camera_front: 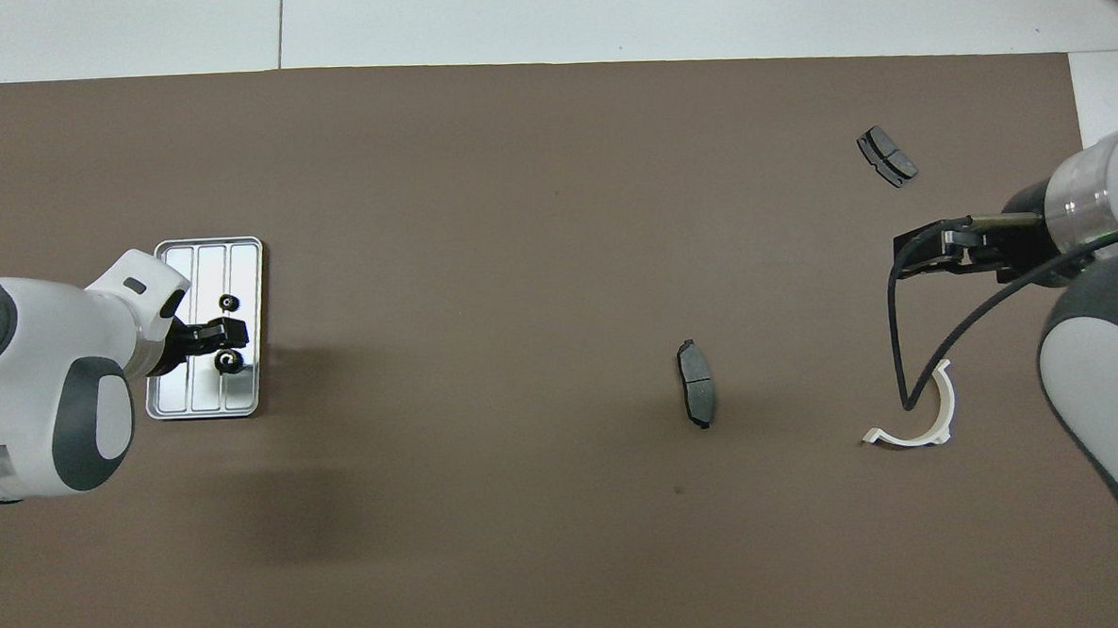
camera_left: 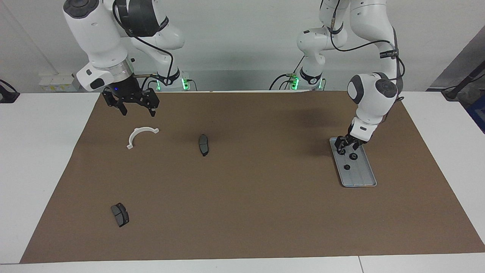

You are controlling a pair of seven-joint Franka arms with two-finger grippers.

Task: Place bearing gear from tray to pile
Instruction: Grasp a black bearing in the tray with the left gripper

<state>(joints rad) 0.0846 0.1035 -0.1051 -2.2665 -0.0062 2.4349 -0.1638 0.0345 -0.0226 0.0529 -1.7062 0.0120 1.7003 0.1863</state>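
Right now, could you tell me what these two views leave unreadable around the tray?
- Overhead view: one gear in the tray is covered by the left gripper.
- Facing view: whether the left gripper's fingertips touch the gear is too small to tell.
- Gear teeth: too small in both views.

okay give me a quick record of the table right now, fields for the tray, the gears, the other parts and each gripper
tray: on the brown mat, toward the left arm's end
bearing gears: three, all in the tray
other parts: white half-ring bracket and two brake pads, toward the right arm's end
left gripper: down in the tray, at one gear
right gripper: open, waiting above the mat near the bracket
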